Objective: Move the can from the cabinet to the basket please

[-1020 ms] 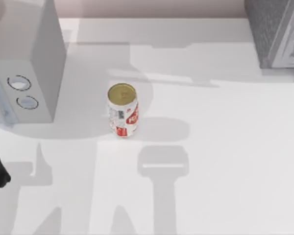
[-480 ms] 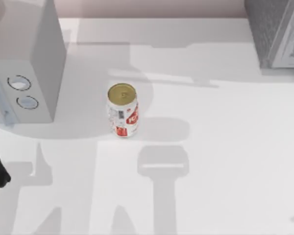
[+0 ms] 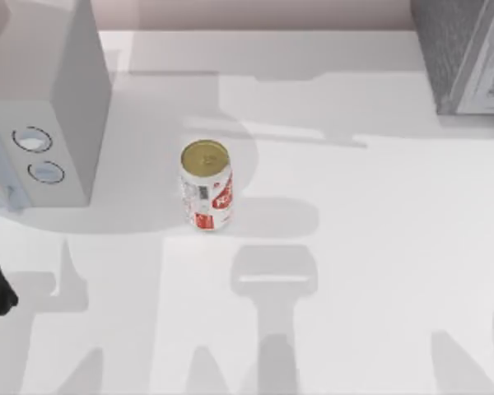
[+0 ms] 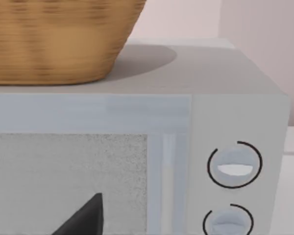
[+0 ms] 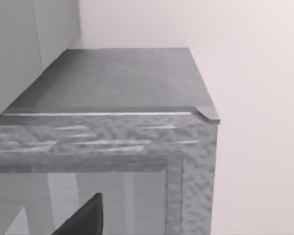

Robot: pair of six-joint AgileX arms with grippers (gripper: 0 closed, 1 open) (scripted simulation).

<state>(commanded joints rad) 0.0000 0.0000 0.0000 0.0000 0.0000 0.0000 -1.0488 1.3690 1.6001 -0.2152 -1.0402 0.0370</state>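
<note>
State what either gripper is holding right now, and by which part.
Nothing is held. The white, red-labelled drink can with the gold top stands upright and alone on the white table, no gripper touching it.

Shiny gold-topped can (image 3: pixel 206 194) on matt white table (image 3: pixel 379 263) — woven wicker basket (image 4: pixel 59 39), rough-textured grey cabinet (image 5: pixel 112 132).

I see the can (image 3: pixel 206 196) upright, alone near the middle of the table (image 3: pixel 379 247), open surface all round it. At its nine o'clock the microwave (image 3: pixel 45 123) blocks the left edge, close by, a basket (image 4: pixel 59 39) on its top. At two o'clock, well apart, the grey cabinet (image 3: pixel 465 53) fills the far right corner. From three through six o'clock the table lies bare.
</note>
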